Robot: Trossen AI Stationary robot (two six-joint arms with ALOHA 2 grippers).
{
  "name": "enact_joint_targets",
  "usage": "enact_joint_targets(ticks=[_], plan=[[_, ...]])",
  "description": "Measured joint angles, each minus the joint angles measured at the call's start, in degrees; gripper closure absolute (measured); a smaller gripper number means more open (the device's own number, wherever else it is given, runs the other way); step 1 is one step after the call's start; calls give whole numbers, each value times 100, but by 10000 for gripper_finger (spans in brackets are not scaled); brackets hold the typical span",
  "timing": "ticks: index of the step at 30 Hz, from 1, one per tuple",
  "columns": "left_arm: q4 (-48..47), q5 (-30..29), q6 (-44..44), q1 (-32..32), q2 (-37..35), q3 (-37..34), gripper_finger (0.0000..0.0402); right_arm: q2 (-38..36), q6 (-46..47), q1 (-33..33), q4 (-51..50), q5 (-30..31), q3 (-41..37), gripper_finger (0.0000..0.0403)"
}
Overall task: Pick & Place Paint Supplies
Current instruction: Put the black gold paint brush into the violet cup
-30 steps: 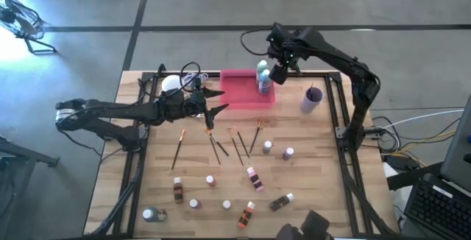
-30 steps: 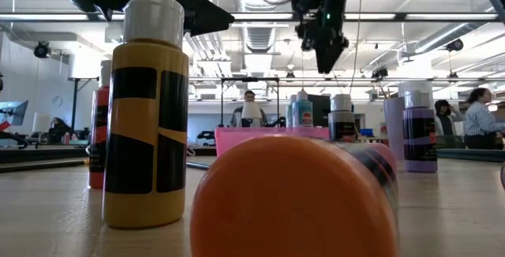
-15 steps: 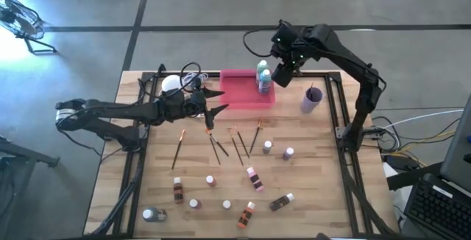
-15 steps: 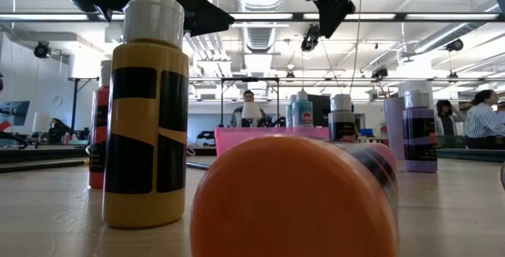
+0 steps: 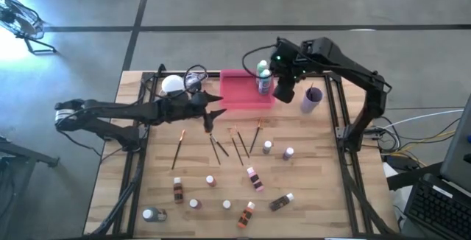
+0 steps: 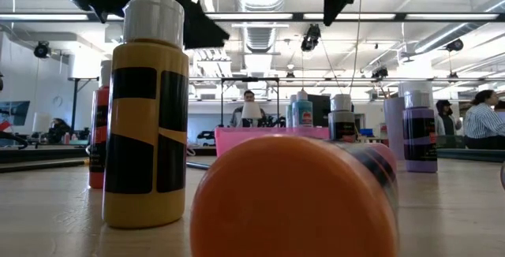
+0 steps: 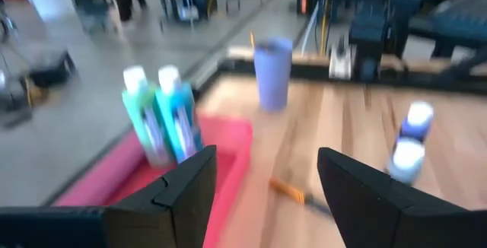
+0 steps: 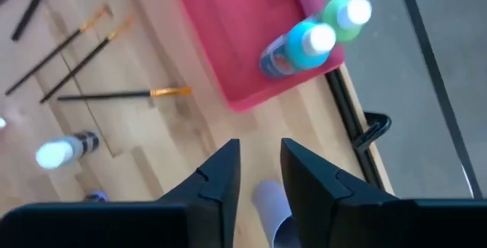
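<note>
Bottle (image 6: 147,107) label: black blocks, unreadable.

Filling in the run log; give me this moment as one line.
left gripper: open, empty, near pink tray | right gripper: empty, high between pink tray and purple cup | green and blue bottles: in tray

From overhead you look straight down on the whole table (image 5: 309,159) and both arms. At tabletop height you look level across it into the room, with a yellow bottle (image 6: 146,115) very near the lens. Each wrist camera looks forward past its own fingers; both catch the pink tray (image 7: 228,153) and the green and blue bottles (image 8: 312,35).
</note>
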Motion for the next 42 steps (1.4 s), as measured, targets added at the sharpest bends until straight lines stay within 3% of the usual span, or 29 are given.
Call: enact_joint_targets(ticks=[8,15,19,31,42], plan=[[-2048,-4,-549,0,-404,379,168,-473,329,256,82,23,-1003,352],[-3317,-14,-896,0,-666,425,168,-1193,516,365,810,22,-2388,372],[-4307,-91,-1571,0,-793,503,168,-1648,893,364,1125,27,-3136,376],[-6099,-972,-3767,-1,-834,509,168,-3037,907,363,4439,72,-5487,359],[-6804,-1107,-4970,-13,-311,505,168,-3345,1254,362,6048,73,-6900,338]])
